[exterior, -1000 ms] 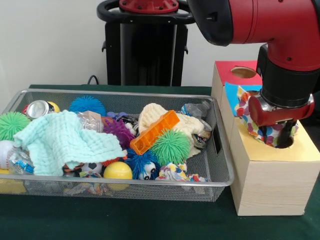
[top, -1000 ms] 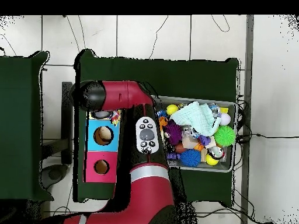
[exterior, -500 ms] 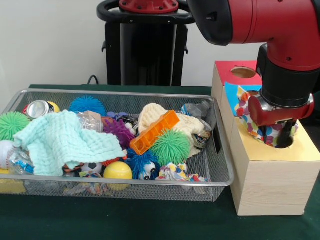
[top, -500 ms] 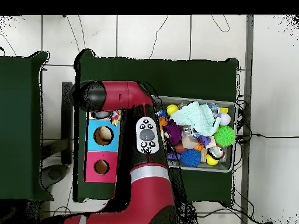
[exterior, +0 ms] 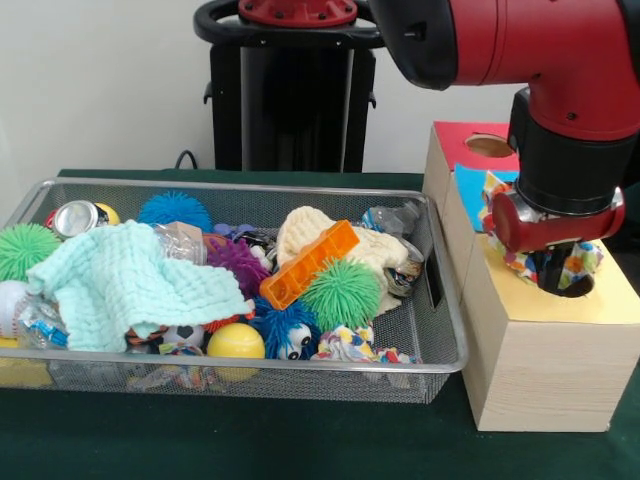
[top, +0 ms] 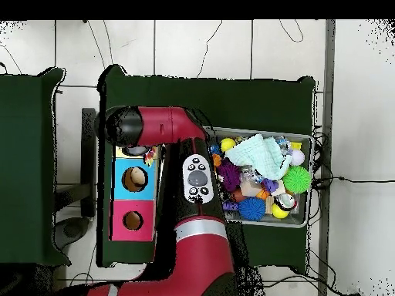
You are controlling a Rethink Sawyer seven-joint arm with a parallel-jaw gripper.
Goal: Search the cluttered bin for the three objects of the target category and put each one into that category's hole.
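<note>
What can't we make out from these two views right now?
- Gripper fingers: front view, sunk in the colourful cloth over the yellow hole; overhead, under the arm.
- How far the cloth is into the hole: hidden by wrist and cloth.
- Items under the mint cloth in the bin: covered.

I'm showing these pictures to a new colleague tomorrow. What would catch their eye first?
Probably the big red arm coming down over the wooden box, its tool at the hole in the yellow section with a spotted cloth bunched around it. Next, the wire bin beside the box, crammed with spiky balls, a mint cloth and an orange block.
</note>
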